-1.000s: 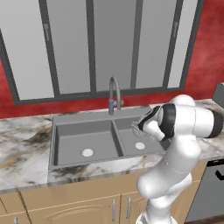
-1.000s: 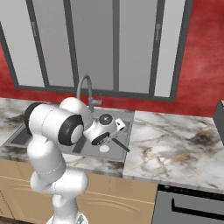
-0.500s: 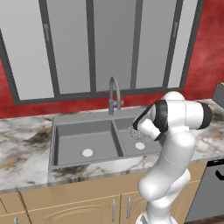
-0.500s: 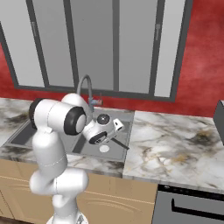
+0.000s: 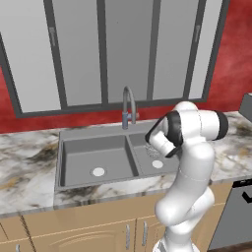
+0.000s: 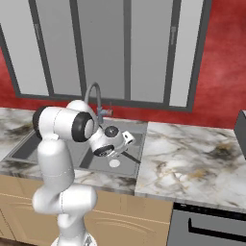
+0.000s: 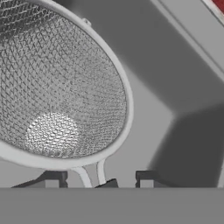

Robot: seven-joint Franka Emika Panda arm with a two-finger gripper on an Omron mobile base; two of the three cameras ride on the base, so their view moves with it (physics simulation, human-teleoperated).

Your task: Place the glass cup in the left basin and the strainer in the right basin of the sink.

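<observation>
Marbled white-and-brown countertop (image 6: 192,158) runs along the front of the kitchen above tan wooden cabinet doors (image 5: 88,229), and set into it is the matte dark-grey double-basin sink (image 5: 66,162). Nearest in the hand view, the two-finger gripper (image 7: 100,180) shows its dark fingertips (image 7: 146,177) standing apart on either side of the thin handle wires where they join the bowl; whether the tips actually press on the handle I cannot tell. Just beyond them sits the round grey wire-mesh strainer (image 7: 57,83) with its pale metal rim, its mesh bowl letting a white round drain (image 7: 51,131) show through from below. The strainer is over the right basin (image 5: 170,162) of the sink, and its straight dark handle (image 6: 129,156) points out toward the counter in the right base view. Across the central divider lies the left basin (image 5: 78,152) with its own white round drain (image 5: 98,172). Behind the sink rises the tall arched grey faucet (image 5: 128,106). Farthest back stand a red wall (image 6: 221,67) and grey-framed window panels (image 5: 118,49).
</observation>
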